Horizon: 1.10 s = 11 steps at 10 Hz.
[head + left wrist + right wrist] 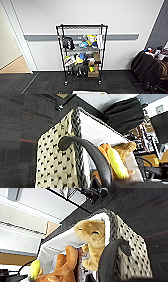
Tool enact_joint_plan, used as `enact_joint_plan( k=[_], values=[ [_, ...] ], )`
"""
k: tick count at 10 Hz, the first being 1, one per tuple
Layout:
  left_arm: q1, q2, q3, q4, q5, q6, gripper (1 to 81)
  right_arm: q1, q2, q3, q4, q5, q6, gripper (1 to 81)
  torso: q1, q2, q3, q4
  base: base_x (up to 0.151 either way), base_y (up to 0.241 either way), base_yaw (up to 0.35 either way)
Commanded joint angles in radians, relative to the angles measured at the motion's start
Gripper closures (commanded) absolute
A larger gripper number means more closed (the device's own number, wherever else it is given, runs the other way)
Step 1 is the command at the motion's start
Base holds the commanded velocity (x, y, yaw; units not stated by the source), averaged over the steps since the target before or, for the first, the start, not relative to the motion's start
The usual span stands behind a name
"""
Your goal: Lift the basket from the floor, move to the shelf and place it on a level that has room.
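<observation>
Against the wall: the shelf (81, 53), black wire rack, top level (81, 26) bare.
Floor (45, 85): dark carpet in front of the shelf.
Basket (58, 161): cream woven, dark rim, just before the shelf; plush toys (91, 241) inside.
Loop handles (85, 152): dark, one close at each wrist.
Tools: grip cannot be told.
</observation>
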Motion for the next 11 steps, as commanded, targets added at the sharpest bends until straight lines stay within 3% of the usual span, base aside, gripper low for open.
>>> enact_joint_plan(
  k=[1,4,5,7,11],
  values=[
    [-0.139,-0.025,0.037,-0.005,0.023,0.0,81.1,0.134,-0.03,0.038,0.011,-0.005,0.0,81.1,0.0,0.0,0.0,0.0,0.132,0.0,0.0],
    [-0.139,-0.022,0.038,-0.005,0.022,0.0,81.1,0.135,-0.031,0.041,0.011,-0.005,-0.001,81.1,0.0,0.0,0.054,0.0,0.132,0.0,0.0],
    [-0.139,-0.022,0.04,-0.005,0.022,0.0,81.1,0.135,-0.031,0.041,0.011,-0.005,0.0,81.1,0.001,0.0,0.021,0.0,0.132,0.0,0.0],
    [-0.139,-0.022,0.04,-0.005,0.022,0.0,81.1,0.134,-0.031,0.041,0.011,-0.005,0.0,81.1,0.0,0.0,0.044,0.0,0.133,0.0,0.0],
    [-0.139,-0.022,0.047,-0.005,0.022,0.0,81.1,0.131,-0.033,0.044,0.011,-0.005,0.0,81.1,-0.001,-0.001,0.043,0.0,0.144,0.0,0.0]
  ],
)
